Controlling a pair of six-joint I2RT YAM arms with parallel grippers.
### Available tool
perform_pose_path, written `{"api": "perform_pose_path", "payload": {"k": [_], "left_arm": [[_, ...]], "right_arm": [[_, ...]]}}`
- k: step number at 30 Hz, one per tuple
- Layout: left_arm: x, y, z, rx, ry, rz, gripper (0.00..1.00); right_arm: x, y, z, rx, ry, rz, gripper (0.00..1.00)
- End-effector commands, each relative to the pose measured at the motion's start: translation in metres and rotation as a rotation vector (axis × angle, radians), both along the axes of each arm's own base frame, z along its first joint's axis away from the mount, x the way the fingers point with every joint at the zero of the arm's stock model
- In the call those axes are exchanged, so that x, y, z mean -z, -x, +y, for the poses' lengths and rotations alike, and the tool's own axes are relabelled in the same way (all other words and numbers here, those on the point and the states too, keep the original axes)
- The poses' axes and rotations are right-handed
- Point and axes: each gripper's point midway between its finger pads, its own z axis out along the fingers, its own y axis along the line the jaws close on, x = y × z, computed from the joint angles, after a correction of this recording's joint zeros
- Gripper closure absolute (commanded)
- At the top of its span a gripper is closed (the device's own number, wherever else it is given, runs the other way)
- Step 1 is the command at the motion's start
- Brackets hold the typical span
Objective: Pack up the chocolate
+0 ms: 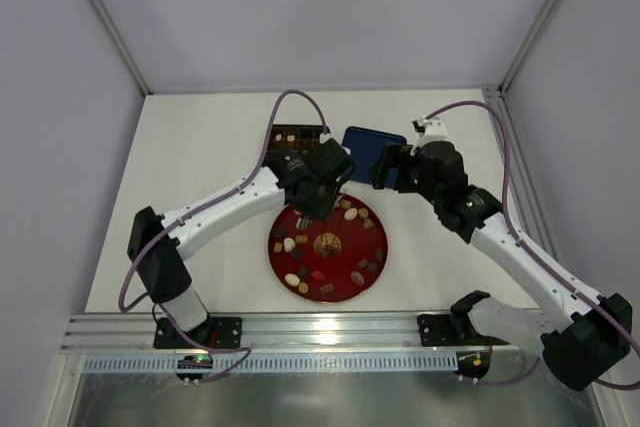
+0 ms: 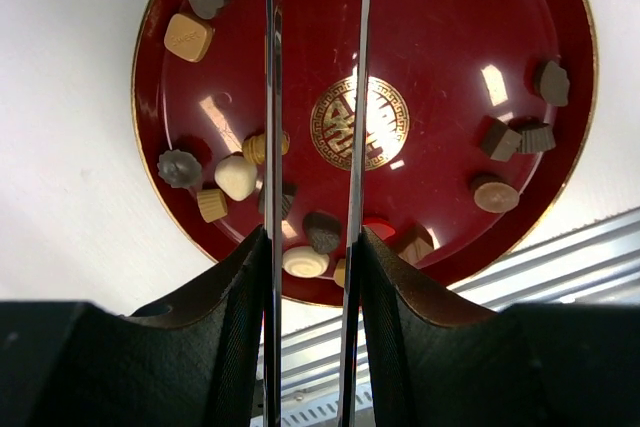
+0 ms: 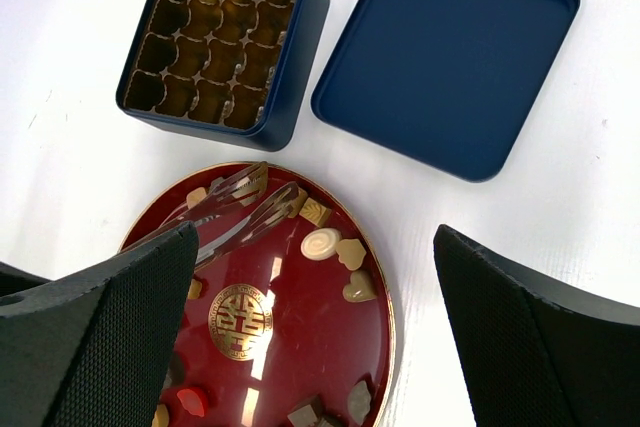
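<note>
The chocolate [image 2: 236, 177] is all on the round red plate [image 1: 372, 272]. Dark brown, tan and cream pieces are strewn around its gold emblem [image 2: 359, 123], most of them towards the rim. The plate sits on the white surface [image 1: 200, 167], just ahead of the arm bases.

The left pincer [image 3: 272, 187] hangs over the plate's far edge, on the side nearest the box. Its two slim, clear blades [image 2: 272, 97] stand a narrow gap apart. Red plate shows between them as far as I can follow, and I see no piece caught there. A ridged piece lies just outside one blade.

The right pincer [image 3: 315, 237] is beyond the plate on its right side, tilted back so it looks over the plate's far rim. Its black fingers [image 3: 110, 317] are spread wide with nothing between them.

Just past the plate's far edge stands the dark blue square box [image 3: 290, 97]. Its brown grid of cells looks unfilled from where I can see. The box's lid [image 3: 445, 57] lies beside it to the right, hollow side up, with a small gap between the two.
</note>
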Motion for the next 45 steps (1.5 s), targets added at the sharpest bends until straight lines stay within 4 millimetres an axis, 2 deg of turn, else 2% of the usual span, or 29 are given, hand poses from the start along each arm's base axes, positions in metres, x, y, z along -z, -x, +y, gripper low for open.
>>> {"api": "perform_pose_path", "payload": {"k": [1,23,29,32,37,45], "left_arm": [[0.002,-0.012,-0.004,-0.031,-0.009,-0.054,0.61],[0.026,-0.013,-0.008,-0.009,-0.049,-0.022,0.62],[0.029,-0.015,-0.01,-0.007,-0.052,-0.025,0.66],[0.029,-0.015,-0.01,-0.006,-0.052,-0.025,0.73],[0.015,-0.013,-0.007,0.005,-0.042,-0.038,0.82],[-0.027,-0.002,0.004,0.033,0.012,-0.068,0.83]], "right_arm": [[-0.013,0.0,-0.002,0.008,-0.02,-0.039,0.0],[-0.01,0.001,-0.002,0.008,-0.019,-0.036,0.0],[-0.011,0.002,-0.002,0.006,-0.022,-0.036,0.0],[-0.009,0.002,-0.002,0.007,-0.019,-0.034,0.0],[-0.01,0.002,-0.002,0.009,-0.02,-0.035,0.0],[-0.012,0.001,-0.001,0.007,-0.026,-0.038,0.0]]}}
